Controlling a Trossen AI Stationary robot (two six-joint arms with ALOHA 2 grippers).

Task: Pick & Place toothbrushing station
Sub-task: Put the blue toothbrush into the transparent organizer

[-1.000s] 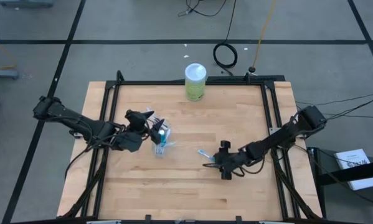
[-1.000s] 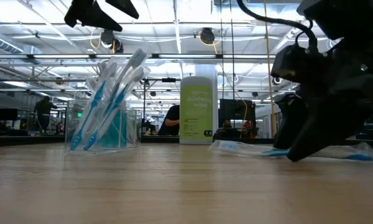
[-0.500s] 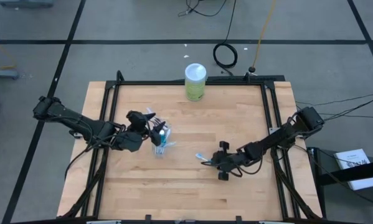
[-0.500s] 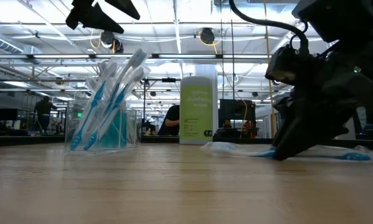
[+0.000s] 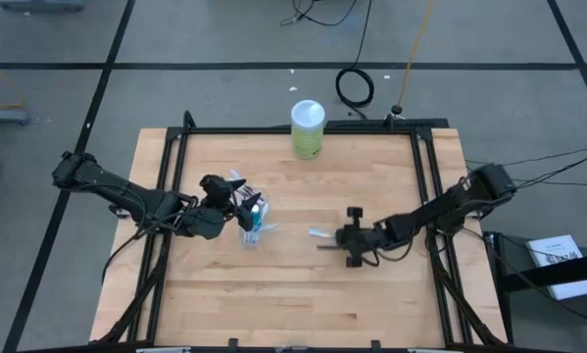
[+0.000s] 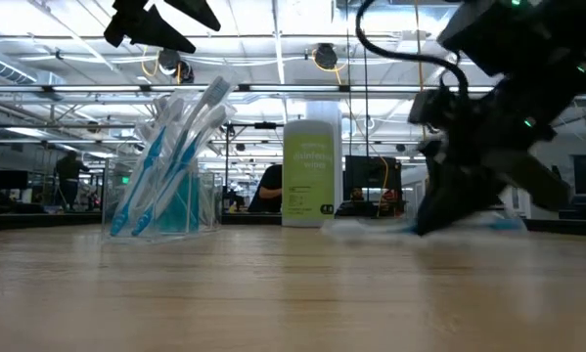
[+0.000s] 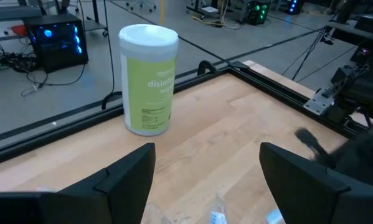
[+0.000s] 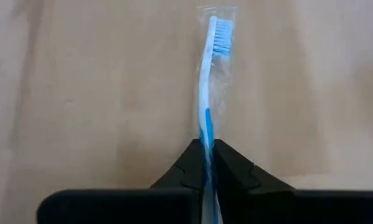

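Right wrist view: right gripper (image 8: 208, 163) clamped on a wrapped toothbrush (image 8: 208, 93), mid-handle, bristle end sticking out ahead over the bare table (image 8: 80, 93).
Why held so: likely a grip near the middle so it can be carried level to the cup; judgement only.
Toothbrush place: mid-table, right of centre (image 5: 320, 235), well apart from the cup (image 5: 253, 231); lifted or touching the wood, can't tell.
Cup: clear, upright, left of centre (image 6: 165, 200); holds several blue-and-white brushes (image 6: 180, 147) leaning, heads up, plus something teal low inside.
Left gripper: hovers just above the cup (image 5: 244, 201), fingers spread, holding nothing; probably waiting.
Canister: green, white lid (image 7: 147, 79), back edge of table, not part of the set.
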